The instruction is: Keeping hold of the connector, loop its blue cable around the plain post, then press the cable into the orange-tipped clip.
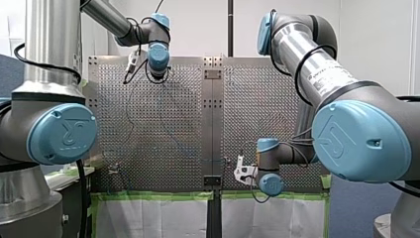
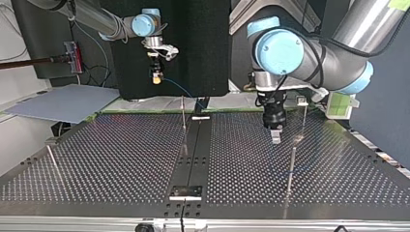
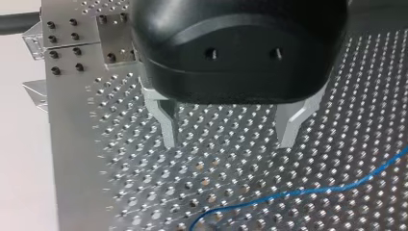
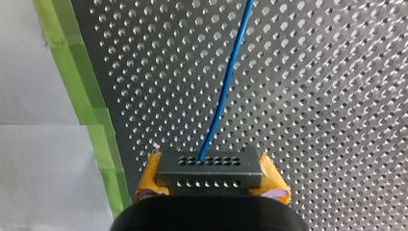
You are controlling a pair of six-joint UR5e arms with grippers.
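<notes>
My right gripper [image 4: 211,182] has its yellow pads [image 4: 150,175] clamped on the two short ends of the dark connector [image 4: 209,168]. The connector's long axis therefore runs straight across from one pad to the other. Its broad face, with two rows of small holes, points away from the gripper and out over the perforated table [image 4: 337,96].

The blue cable [image 4: 226,82] leaves the upper row of holes left of the connector's middle. It runs nearly straight away from the connector, at right angles to the long axis with a slight slant. A strip of green tape [image 4: 91,120] edges the table to one side of the connector.

In the top view the connector hangs well above the table's far edge. From it the cable slopes down towards that view's right, to near a thin upright post [image 2: 183,116].

My left gripper [image 3: 229,137] is well apart from the connector, low over the table at that view's right. Its metal fingers [image 3: 168,122] stand apart with nothing between them. A stretch of the blue cable lies on the table just ahead of them.
</notes>
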